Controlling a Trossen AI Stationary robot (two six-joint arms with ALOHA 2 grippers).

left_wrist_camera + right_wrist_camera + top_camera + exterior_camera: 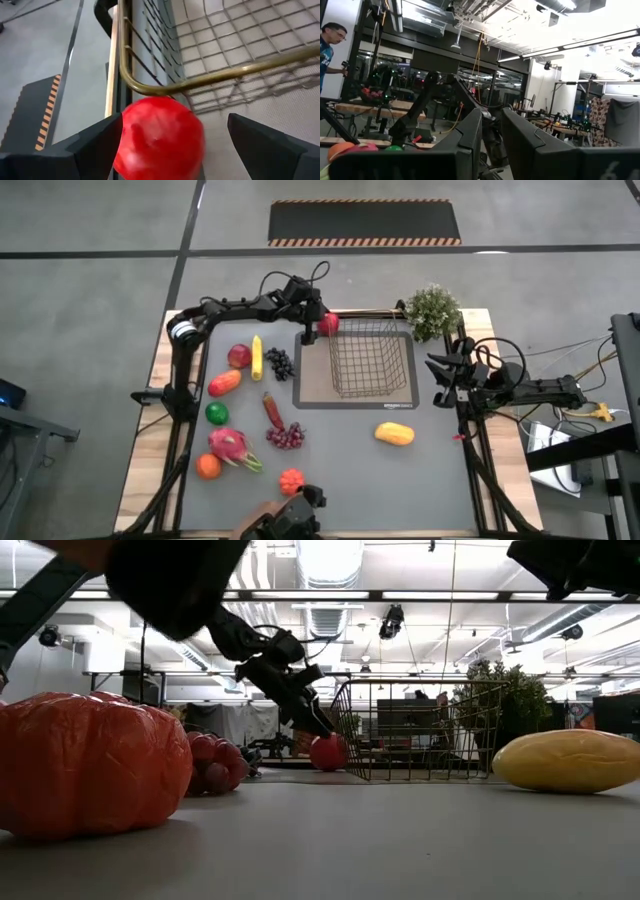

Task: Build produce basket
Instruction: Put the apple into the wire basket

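The wire basket (pixel 370 358) stands on a grey-brown mat (pixel 400 396). A red apple (pixel 328 323) lies just outside the basket's far left corner (pixel 131 80), low by the mat in the low view (pixel 328 753). My left gripper (pixel 317 316) is open and slants down from the far left, with one finger on either side of the apple (pixel 157 137). The other produce lies on the table to the left of and in front of the basket. My right gripper (pixel 441 370) waits at the right edge. It is shut and holds nothing (pixel 491 135). My left gripper has one finger (pixel 102 140) right against the apple's side (pixel 127 135), and I cannot tell whether they touch. The other finger (pixel 260 140) stands well clear of the apple.
Left of the basket lie another apple (pixel 238 356), a banana (pixel 257 357), dark grapes (pixel 279 363), a green fruit (pixel 217 413), red grapes (pixel 286 436) and a dragon fruit (pixel 230 446). A yellow mango (pixel 394 434) lies in front. A potted plant (pixel 432 310) stands at the far right.
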